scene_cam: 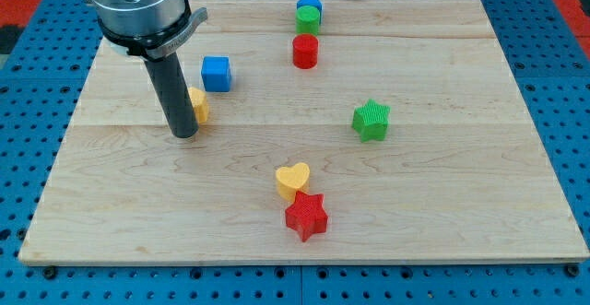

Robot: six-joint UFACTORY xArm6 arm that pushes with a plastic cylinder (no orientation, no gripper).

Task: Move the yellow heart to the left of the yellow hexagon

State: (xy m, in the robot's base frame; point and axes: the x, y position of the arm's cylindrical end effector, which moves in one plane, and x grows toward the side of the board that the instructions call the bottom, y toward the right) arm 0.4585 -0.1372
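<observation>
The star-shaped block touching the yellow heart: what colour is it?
Red. The red star sits just below the yellow heart, clearest in the camera view.

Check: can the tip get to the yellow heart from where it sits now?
Probably yes. My tip rests by the yellow hexagon; bare board lies between it and the yellow heart. The red star touches the heart's far side.
</observation>
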